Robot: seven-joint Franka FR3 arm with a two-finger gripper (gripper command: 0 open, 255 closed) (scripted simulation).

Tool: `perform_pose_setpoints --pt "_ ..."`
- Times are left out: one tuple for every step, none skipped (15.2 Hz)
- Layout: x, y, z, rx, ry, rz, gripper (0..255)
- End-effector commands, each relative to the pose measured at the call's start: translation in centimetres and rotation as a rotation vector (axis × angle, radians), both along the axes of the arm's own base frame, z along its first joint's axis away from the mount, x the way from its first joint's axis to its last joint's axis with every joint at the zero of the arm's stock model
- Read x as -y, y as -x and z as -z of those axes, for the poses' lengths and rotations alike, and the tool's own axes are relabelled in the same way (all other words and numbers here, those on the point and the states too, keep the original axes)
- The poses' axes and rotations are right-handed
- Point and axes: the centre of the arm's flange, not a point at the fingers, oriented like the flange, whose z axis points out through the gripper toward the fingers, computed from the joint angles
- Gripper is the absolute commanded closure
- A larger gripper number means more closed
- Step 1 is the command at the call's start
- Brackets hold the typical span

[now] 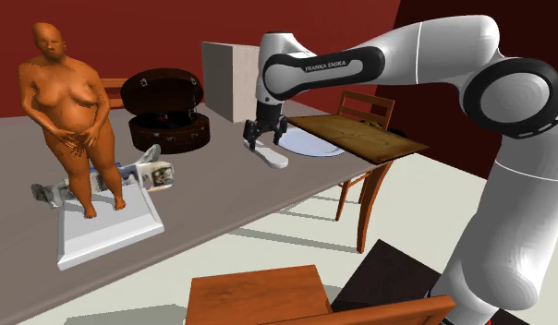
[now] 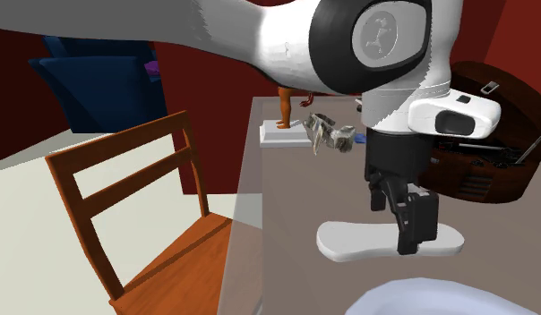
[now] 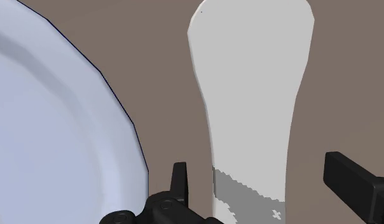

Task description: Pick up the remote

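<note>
1. The long, flat white remote point(image 1: 268, 155) lies on the grey-brown surface point(image 1: 222, 198). In the shoulder view it sits not far from the surface's front edge.
2. The all-black two-finger gripper point(image 3: 264, 178) hangs directly over the remote. Its fingers point(image 3: 353, 181) are spread wide, one on each side of the remote's narrow body.
3. In the wrist view, bare surface shows between each finger and the remote's long edges, so nothing is clasped. The remote's grey-patched end lies nearest the gripper.
4. A pale blue round plate point(image 3: 57, 127) sits just beside the remote. Only a narrow strip of surface separates its rim from the remote's long edge, and one finger stands over that strip, close to the rim.
5. A flat brown wooden board point(image 1: 360, 137) lies at the end of the surface, on the shoulder view's right. It overlaps the side of the plate away from the remote.
6. On the remote's other side, open surface runs toward a dark brown open case point(image 1: 166, 111). It also runs toward an orange human figurine point(image 1: 69, 111) standing on a white slab. Both are well apart from the remote.
7. In the second exterior view, a band of bare surface lies between the remote and the surface's long edge. A brown wooden chair point(image 2: 143, 206) stands beyond that edge.
</note>
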Motion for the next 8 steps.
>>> perform_pose_setpoints --pt "-0.02 -0.07 1.11 0.0 0.0 0.0 0" --pt "-0.02 -0.07 1.42 0.0 0.0 0.0 0" --pt "-0.02 -0.06 1.42 0.0 0.0 0.0 0" --pt "0.04 -0.06 1.43 0.0 0.0 0.0 255" --pt "0.03 -0.09 1.43 0.0 0.0 0.0 255" --pt "0.03 -0.07 1.44 0.0 0.0 0.0 255" --pt "0.02 -0.08 1.43 0.0 0.0 0.0 255" --pt "0.01 -0.08 1.43 0.0 0.0 0.0 255"
